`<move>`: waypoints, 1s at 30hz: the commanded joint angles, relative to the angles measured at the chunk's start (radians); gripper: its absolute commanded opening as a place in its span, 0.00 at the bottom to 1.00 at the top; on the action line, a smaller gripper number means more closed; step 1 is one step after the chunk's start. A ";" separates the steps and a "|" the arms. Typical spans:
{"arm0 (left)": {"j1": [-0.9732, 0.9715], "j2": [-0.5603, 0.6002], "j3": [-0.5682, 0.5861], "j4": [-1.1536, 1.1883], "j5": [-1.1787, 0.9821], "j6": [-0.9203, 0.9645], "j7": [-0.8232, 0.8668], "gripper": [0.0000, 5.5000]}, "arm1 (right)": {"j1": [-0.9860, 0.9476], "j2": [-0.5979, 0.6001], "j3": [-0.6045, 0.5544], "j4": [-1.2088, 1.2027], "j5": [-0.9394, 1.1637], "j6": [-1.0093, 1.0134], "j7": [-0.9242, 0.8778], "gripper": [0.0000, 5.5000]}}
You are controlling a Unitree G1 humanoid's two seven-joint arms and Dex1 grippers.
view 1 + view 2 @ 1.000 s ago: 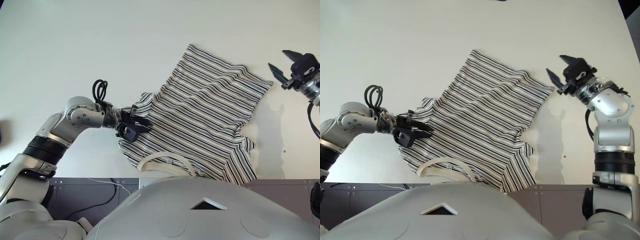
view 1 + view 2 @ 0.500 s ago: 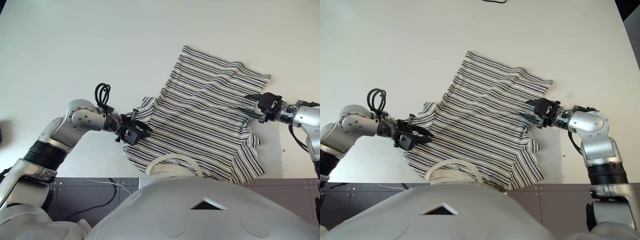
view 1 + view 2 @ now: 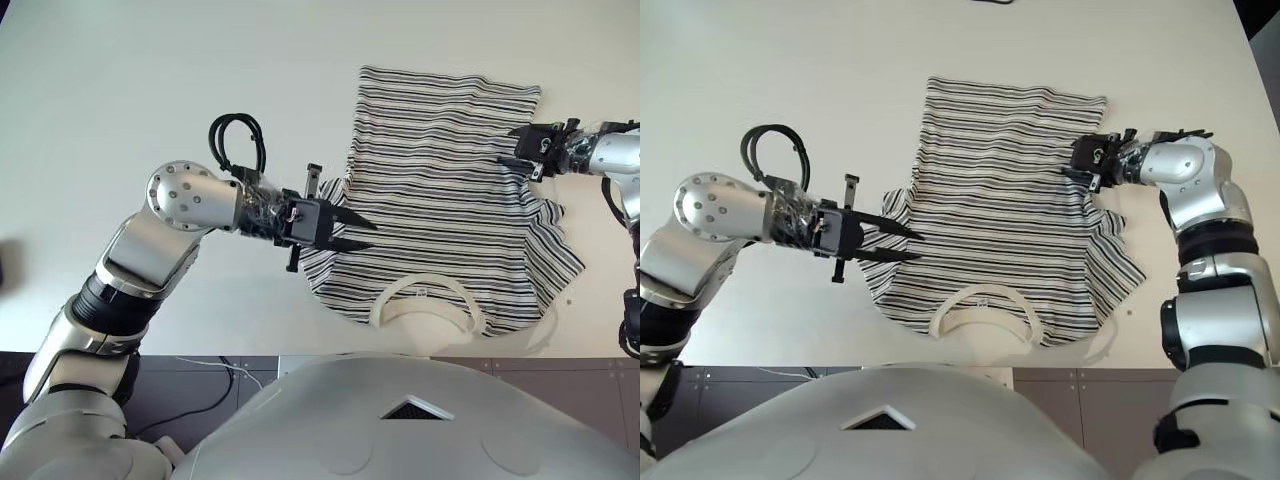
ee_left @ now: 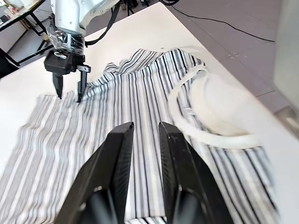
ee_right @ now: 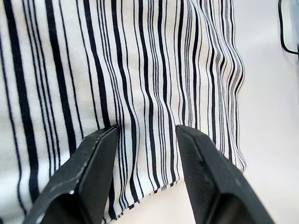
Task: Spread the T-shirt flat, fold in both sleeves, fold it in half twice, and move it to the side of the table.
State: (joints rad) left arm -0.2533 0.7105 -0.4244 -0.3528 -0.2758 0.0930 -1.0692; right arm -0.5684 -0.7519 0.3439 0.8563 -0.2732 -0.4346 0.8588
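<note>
Left gripper (image 3: 360, 233) and right gripper (image 3: 515, 160), both spread and empty, sit at opposite edges of the black-and-white striped cloth T-shirt (image 3: 440, 190) at centre-right of frame, which we judge limp, best pinched at sleeve hems.

The T-shirt (image 3: 440, 190) is thin, matt knitted cloth, soft enough to ripple at its edges (stripes woven or printed, hard to tell), with a ribbed cream collar (image 3: 425, 300) low in the frame. The table (image 3: 150, 80) is smooth, matt white. The left gripper (image 4: 145, 126) is hard black plastic with a dull gloss. At left, the left arm (image 3: 185, 195) looks like satin silver metal, its wrist wrapped in shiny clear film (image 3: 262, 205).
</note>
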 commanded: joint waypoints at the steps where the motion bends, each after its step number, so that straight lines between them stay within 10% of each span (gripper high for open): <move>1: -0.066 -0.148 -0.029 0.120 0.144 -0.039 0.146 0.18 | 0.056 -0.037 -0.100 -0.150 0.128 0.024 0.070 0.41; 15: -0.218 -0.238 -0.218 0.824 0.676 -0.423 0.342 0.18 | 0.555 -0.149 -0.556 -0.956 0.363 0.381 -0.047 0.41; 30: 0.056 -0.034 -0.026 0.492 0.522 -0.173 0.200 0.18 | 0.945 0.003 -0.721 -1.158 0.388 0.466 -0.164 0.41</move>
State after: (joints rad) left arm -0.2635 0.6381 -0.4538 0.1787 0.2397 -0.1401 -0.8229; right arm 0.3534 -0.7578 -0.3572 -0.2849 0.1196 0.0211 0.7022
